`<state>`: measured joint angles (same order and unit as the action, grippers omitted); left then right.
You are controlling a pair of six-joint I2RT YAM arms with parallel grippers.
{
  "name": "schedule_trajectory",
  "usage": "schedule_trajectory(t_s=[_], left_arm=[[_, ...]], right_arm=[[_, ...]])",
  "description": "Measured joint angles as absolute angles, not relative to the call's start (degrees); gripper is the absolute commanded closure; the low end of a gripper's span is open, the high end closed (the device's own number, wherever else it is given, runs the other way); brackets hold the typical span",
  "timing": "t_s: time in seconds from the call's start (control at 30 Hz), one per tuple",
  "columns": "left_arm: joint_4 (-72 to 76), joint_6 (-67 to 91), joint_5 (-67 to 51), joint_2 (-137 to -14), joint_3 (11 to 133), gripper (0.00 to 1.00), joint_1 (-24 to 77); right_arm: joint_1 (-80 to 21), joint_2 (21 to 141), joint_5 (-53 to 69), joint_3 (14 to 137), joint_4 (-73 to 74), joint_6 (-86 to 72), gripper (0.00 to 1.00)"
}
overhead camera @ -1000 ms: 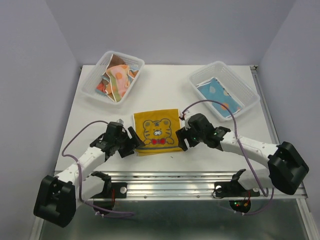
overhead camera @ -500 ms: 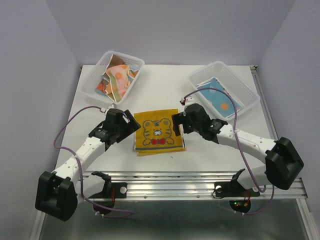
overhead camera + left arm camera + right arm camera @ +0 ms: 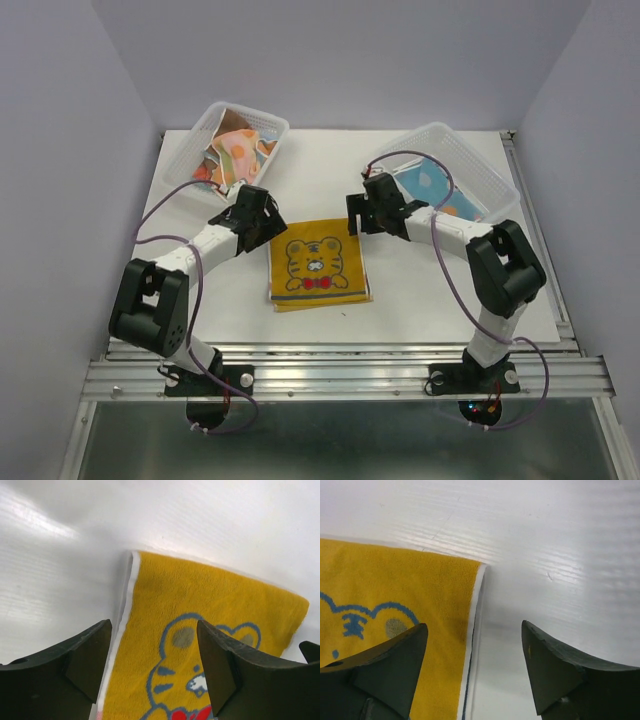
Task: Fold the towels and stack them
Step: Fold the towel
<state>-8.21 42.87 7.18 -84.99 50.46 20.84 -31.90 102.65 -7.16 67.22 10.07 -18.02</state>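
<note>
A mustard yellow towel [image 3: 317, 265] with a tiger face lies flat on the white table between my two arms. In the left wrist view the yellow towel [image 3: 200, 610] lies under my left gripper [image 3: 152, 665], which hangs open and empty over its far left corner. My right gripper [image 3: 472, 672] is open too, straddling the white-trimmed right edge of the towel [image 3: 395, 595]. From above, the left gripper [image 3: 266, 228] and right gripper [image 3: 354, 218] flank the towel's far corners. Several crumpled towels [image 3: 235, 155] fill the left basket. A light blue towel [image 3: 432, 192] with orange dots lies in the right basket.
Two clear mesh baskets stand at the back: the left basket [image 3: 195, 150] and the right basket [image 3: 470, 160], close behind my right arm. Cables loop over both arms. A metal rail [image 3: 340, 365] runs along the near edge.
Both grippers have travelled from the towel's near corners up along its sides to its far corners. The yellow towel has stayed flat in place.
</note>
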Motion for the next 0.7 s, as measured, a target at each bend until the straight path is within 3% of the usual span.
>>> schedule_trajectory(t_s=[0.13, 0.27, 0.7], left_arm=[[-7.4, 42.19, 8.36, -89.27, 54.13, 0.26, 20.1], [-7.07, 41.76, 8.91, -93.12, 56.12, 0.3, 19.07], [-7.33, 40.84, 9.08, -100.9, 60.16, 0.57, 17.19]], right_arm=[[-31.44, 105.71, -6.33, 69.54, 9.93, -17.58, 0.39], [-31.07, 107.72, -5.96, 71.2, 9.78, -17.12, 0.41], [-28.64, 113.43, -4.91, 73.87, 8.36, -16.49, 0.51]])
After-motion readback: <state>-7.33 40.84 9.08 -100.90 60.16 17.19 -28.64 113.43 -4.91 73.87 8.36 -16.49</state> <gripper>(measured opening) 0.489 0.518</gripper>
